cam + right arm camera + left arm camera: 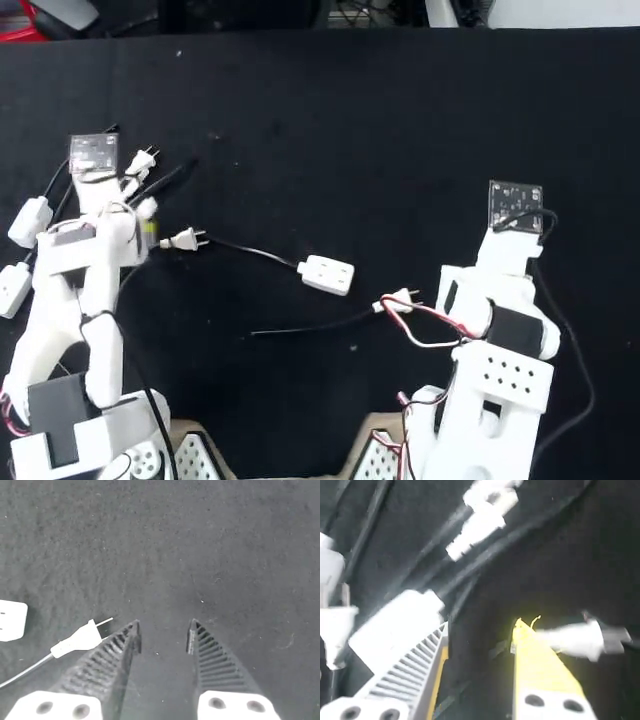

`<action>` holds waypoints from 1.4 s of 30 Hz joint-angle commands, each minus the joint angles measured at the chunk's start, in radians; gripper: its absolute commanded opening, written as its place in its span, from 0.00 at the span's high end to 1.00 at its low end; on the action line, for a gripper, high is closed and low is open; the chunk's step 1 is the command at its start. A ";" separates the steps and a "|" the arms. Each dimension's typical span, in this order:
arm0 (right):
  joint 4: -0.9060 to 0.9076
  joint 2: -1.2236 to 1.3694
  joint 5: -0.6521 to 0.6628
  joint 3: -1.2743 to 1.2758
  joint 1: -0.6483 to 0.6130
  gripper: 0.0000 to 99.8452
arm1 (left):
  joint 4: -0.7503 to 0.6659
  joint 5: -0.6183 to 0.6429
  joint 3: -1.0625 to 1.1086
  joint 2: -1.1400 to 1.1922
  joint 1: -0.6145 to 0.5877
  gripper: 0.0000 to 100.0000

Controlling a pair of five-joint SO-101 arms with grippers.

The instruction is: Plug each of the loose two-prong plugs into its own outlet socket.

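Black table [330, 110] seen from above. At nine o'clock my left gripper [480, 630] hangs with its jaws parted and nothing between them. A white two-prong plug [183, 239] lies just beside its yellow finger [540, 670]. A second plug [143, 162] lies at ten o'clock (among black cables [170, 178]). From beside the first plug's prongs a cord [250, 251] runs to a white outlet socket [326, 274] near centre. At four o'clock my right gripper [164, 635] is partly open and empty, with a third plug [398, 300] just beside it.
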 commanded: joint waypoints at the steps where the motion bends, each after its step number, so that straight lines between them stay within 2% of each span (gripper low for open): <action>1: 0.006 -0.013 0.008 -0.064 -0.058 0.86 | 0.224 -0.144 -0.077 -0.026 0.136 0.80; 4: 0.005 -0.015 0.008 -0.028 -0.121 0.86 | 0.233 -0.199 -0.073 -0.020 0.197 0.80; 6: 0.002 -0.018 0.008 -0.008 -0.155 0.86 | 0.176 -0.198 -0.076 0.014 0.211 0.80; 10: 0.002 -0.018 0.008 0.015 -0.193 0.86 | -0.005 -0.189 -0.085 0.158 0.193 0.80; 13: 0.005 -0.019 0.009 0.019 -0.201 0.86 | -0.058 -0.175 -0.140 0.267 0.143 0.80; 21: 0.005 -0.016 0.009 0.021 -0.203 0.86 | 0.008 0.014 -0.323 0.316 -0.002 0.80; 28: 0.005 -0.015 0.038 0.038 -0.245 0.86 | 0.014 0.152 -0.352 0.307 -0.021 0.80; 32: -0.002 -0.013 0.100 0.067 -0.325 0.86 | 0.130 0.173 -0.367 0.279 0.019 0.80; 34: -0.003 -0.012 0.083 0.068 -0.353 0.86 | 0.213 0.176 -0.366 0.242 0.051 0.80; 38: -0.012 -0.008 0.026 0.067 -0.420 0.85 | 0.348 0.261 -0.364 0.143 0.119 0.80; 40: -0.015 0.021 0.000 0.067 -0.463 0.85 | 0.377 0.295 -0.338 0.095 0.159 0.80; 42: -0.021 0.082 -0.028 0.053 -0.489 0.85 | 0.344 0.341 -0.274 0.061 0.199 0.80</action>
